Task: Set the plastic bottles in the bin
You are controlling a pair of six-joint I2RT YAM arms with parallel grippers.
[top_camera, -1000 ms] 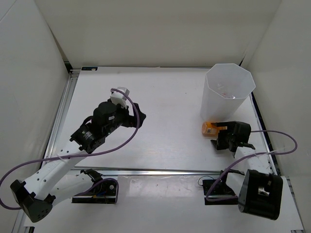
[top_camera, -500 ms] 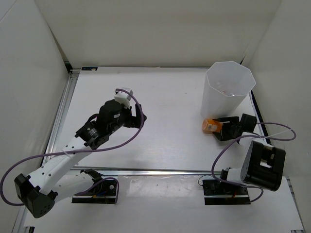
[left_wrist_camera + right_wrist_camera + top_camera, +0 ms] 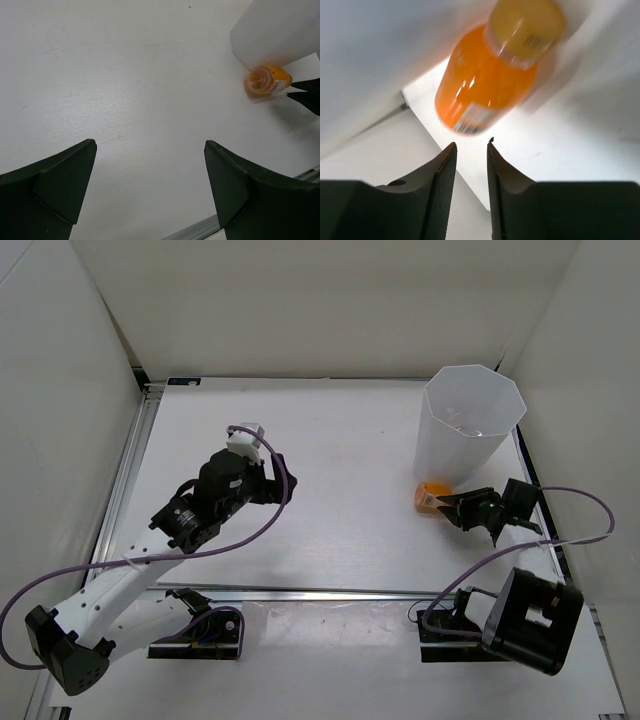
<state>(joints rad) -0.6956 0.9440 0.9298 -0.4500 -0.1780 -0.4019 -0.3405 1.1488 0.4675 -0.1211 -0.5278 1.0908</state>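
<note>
The orange bottle (image 3: pixel 432 497) lies on its side on the table, against the foot of the bin (image 3: pixel 432 400). My right gripper (image 3: pixel 455 505) sits low just right of it. In the right wrist view the bottle (image 3: pixel 490 80) lies just beyond the fingertips, and the right gripper (image 3: pixel 471 144) is only narrowly open with nothing between its jaws. My left gripper (image 3: pixel 275 475) hovers wide open and empty over the table's middle left (image 3: pixel 150 145). The left wrist view also shows the bottle (image 3: pixel 267 81) and the bin (image 3: pixel 280 30). Faint clear shapes show inside the bin.
White enclosure walls stand on the left, back and right. The bin stands close to the right wall. A metal rail (image 3: pixel 135 470) runs along the table's left edge, and another rail (image 3: pixel 330 590) runs along its near edge.
My right arm has turned at the wrist and its base link has swung. The orange bottle has shifted slightly towards the bin's foot. The left arm has moved only a little.
</note>
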